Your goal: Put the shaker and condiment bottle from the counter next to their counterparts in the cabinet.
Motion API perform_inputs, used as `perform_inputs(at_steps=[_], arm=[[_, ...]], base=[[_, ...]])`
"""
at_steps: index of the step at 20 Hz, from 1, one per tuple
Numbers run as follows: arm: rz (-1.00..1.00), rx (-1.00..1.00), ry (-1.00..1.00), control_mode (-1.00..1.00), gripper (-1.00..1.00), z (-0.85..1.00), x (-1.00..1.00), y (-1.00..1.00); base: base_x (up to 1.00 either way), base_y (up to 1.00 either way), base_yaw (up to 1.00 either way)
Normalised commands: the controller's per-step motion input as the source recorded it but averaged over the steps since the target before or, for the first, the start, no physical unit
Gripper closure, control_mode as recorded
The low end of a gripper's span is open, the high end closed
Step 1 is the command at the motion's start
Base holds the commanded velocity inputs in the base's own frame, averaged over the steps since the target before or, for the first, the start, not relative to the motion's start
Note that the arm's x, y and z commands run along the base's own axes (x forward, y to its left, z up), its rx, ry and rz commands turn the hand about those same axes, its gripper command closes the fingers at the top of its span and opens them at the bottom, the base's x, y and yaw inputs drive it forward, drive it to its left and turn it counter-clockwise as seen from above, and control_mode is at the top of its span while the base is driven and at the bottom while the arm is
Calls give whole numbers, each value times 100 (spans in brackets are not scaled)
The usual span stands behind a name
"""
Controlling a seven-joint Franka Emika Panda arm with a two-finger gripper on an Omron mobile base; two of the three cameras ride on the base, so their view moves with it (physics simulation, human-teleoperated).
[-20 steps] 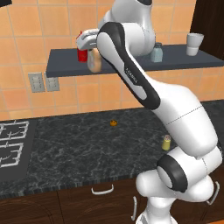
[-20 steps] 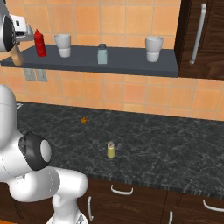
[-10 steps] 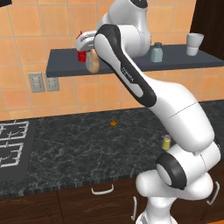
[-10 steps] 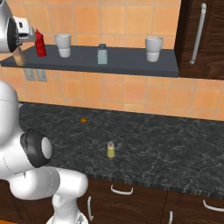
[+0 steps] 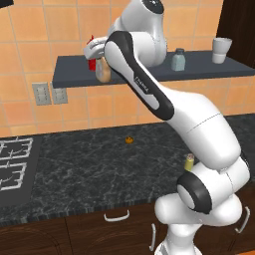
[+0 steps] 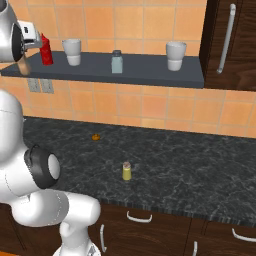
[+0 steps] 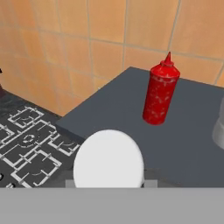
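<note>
Holding the condiment bottle (image 5: 104,69) in my gripper (image 5: 97,56), I have my fingers clamped on it just below its pale cap (image 7: 108,158), which sits round and close in the hand view. The bottle hangs upright at the front left edge of the cabinet (image 5: 149,73), its tan body in front of the shelf's lip in the left base view and just off the shelf's left end in the right base view (image 6: 22,65). Whether its base touches the shelf, I cannot tell. The red bottle (image 7: 160,92) stands on the shelf just beyond it. Compared with a second ago, my hand and the bottle have barely shifted; the grip is as tight as it was. Further along the shelf the grey-blue shaker (image 6: 117,62) stands between two white cups (image 6: 72,51), where it stood before. The shaker (image 6: 127,171) waits upright on the counter (image 6: 190,175), unmoved, near the front edge, well apart from a small orange thing (image 6: 95,136) lying nearer the tiled wall.
</note>
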Motion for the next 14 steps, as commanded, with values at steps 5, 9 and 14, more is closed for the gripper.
perform_inputs(at_steps=[5, 9, 14], arm=[[1, 0, -2, -100, 100, 0, 18, 6], [0, 0, -1, -100, 100, 0, 21, 5], [1, 0, -1, -100, 100, 0, 21, 4]], base=[[0, 0, 0], [0, 0, 0], [0, 0, 0]])
